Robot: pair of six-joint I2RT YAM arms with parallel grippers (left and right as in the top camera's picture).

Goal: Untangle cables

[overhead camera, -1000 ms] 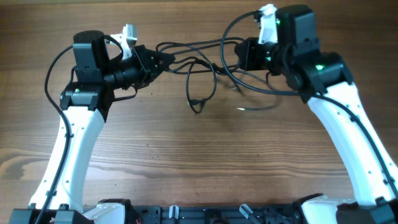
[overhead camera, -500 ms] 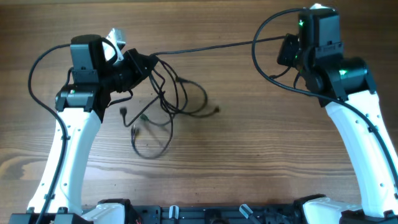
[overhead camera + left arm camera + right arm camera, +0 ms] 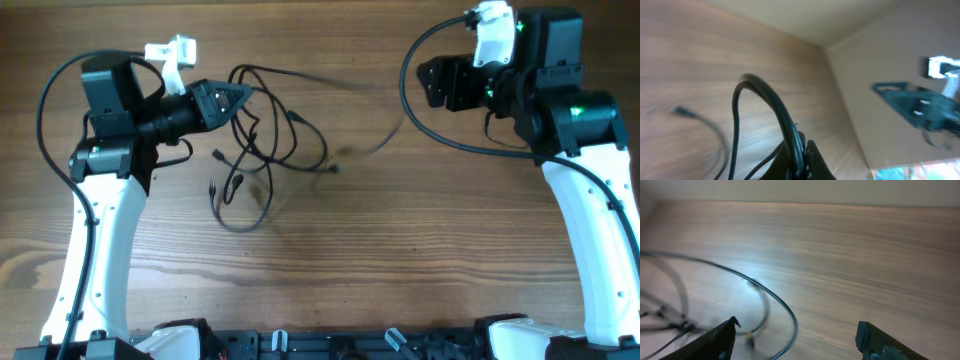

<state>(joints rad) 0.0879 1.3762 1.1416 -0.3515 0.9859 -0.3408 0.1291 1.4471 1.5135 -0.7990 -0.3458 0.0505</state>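
Note:
The cables [image 3: 262, 150] are thin black cords in loose tangled loops hanging above the wooden table, left of the middle. Their small plug ends hang near the lower left of the tangle. My left gripper [image 3: 238, 98] is shut on strands at the tangle's upper left. In the left wrist view a cable loop [image 3: 771, 102] arches up out of the closed jaws [image 3: 802, 155]. My right gripper [image 3: 428, 82] hangs far to the right, open and holding nothing. In the right wrist view a curved cable [image 3: 771, 296] swings blurred above the table beyond the spread fingertips [image 3: 722, 337].
Thick black robot wires [image 3: 405, 100] [image 3: 50, 110] arc beside the right arm and the left arm. Bare wooden table [image 3: 400, 250] spreads between the arms. A black rail [image 3: 330, 345] runs along the front edge.
My right gripper has opened and let go of the cable it had pulled taut. That strand has dropped back toward the tangle. The left arm has moved left with the bundle.

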